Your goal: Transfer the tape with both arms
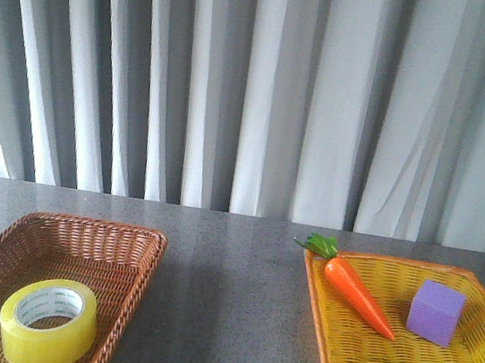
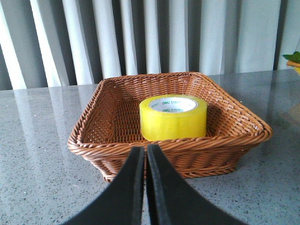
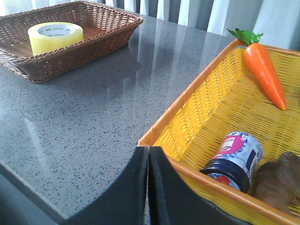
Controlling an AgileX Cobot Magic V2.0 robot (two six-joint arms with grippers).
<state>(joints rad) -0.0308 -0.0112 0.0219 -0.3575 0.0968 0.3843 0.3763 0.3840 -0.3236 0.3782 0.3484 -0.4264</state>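
In the front view, no arm is visible. The tape (image 1: 48,323) lies flat on its side in the brown basket (image 1: 133,288), hole upward, a pose that looks ready for a grasp from above or across the rim. On the other side of the tabletop (image 1: 227,288), well apart, stands the yellow basket (image 1: 317,323) with a carrot (image 1: 355,292) and a purple cube (image 1: 436,312), probably the place where the tape must go. Grey curtains (image 1: 256,84) close the room behind.

In the left wrist view, the left gripper (image 2: 145,152) has its fingers (image 2: 129,187) pressed together and holds nothing. The tape is straight ahead of the fingers, just beyond the near wall of the brown basket, so this arm seems placed to take it first. The tabletop is grey speckled stone, glossy, with reflections of the curtains.

In the right wrist view, the right gripper (image 3: 149,152) is also closed and empty. Its fingers hang over the near rim of the yellow basket; a small jar (image 3: 232,161) lies beside them inside. The tape is far ahead, well apart, so I judge this arm waits to receive it.
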